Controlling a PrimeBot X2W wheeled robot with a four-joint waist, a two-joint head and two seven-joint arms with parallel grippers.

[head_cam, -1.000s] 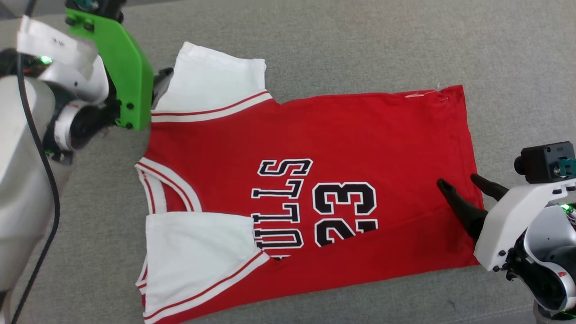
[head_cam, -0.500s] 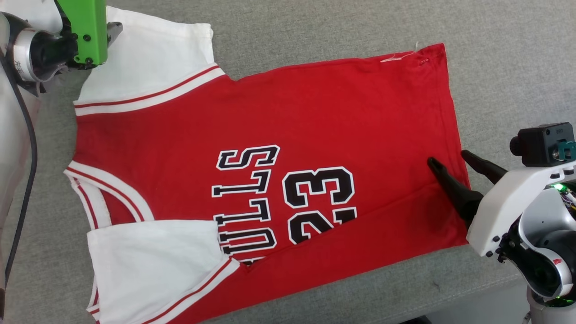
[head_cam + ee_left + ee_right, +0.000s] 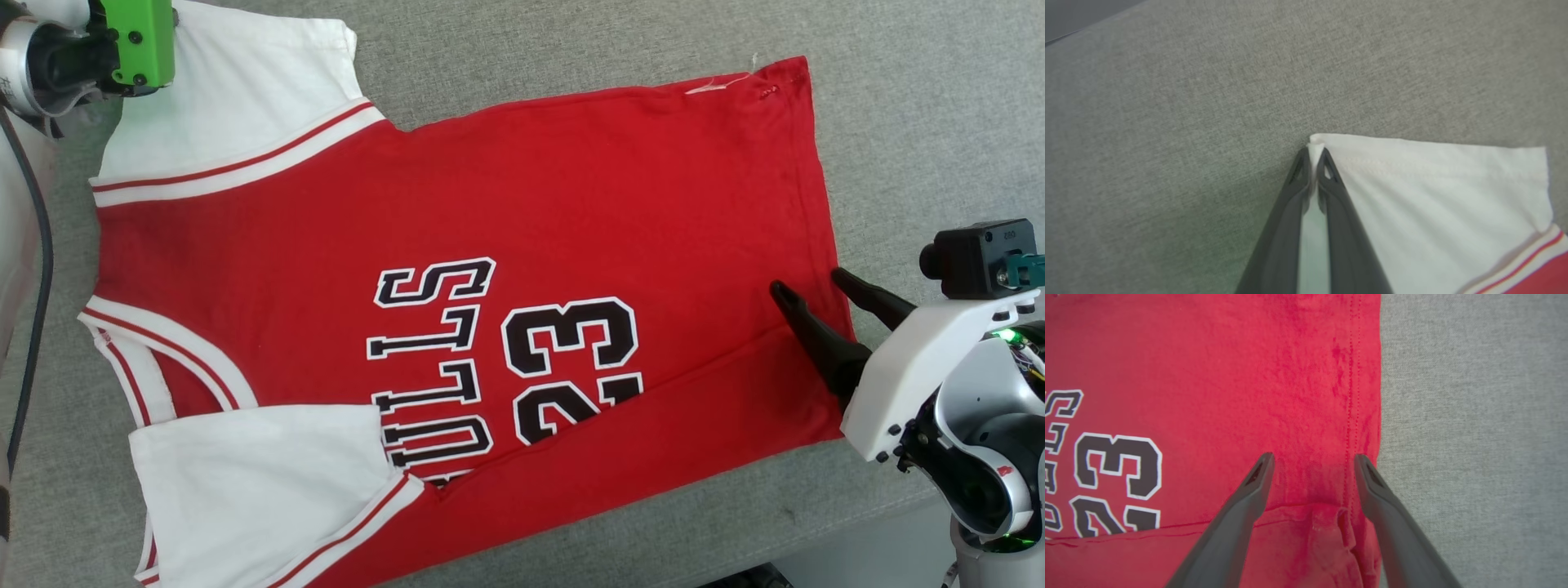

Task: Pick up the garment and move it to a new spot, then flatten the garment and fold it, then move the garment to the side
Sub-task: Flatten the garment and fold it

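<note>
The garment, a red T-shirt with white sleeves and black-white chest lettering, lies spread flat on the grey surface, collar to the left. Its lower side is folded over along a crease. In the left wrist view my left gripper is shut on the corner of the far white sleeve. In the head view that arm's green wrist mount covers the fingers. My right gripper is open over the hem, its fingers straddling the stitched red edge. Nothing is pinched between them.
A grey fabric surface lies under and around the shirt. Its front edge runs along the lower right, with paler floor beyond. A black cable hangs down the left side beside my left arm.
The head camera has shifted, so the shirt sits further left in the picture. My left gripper has closed on the sleeve corner. The right gripper stays open at the hem.
</note>
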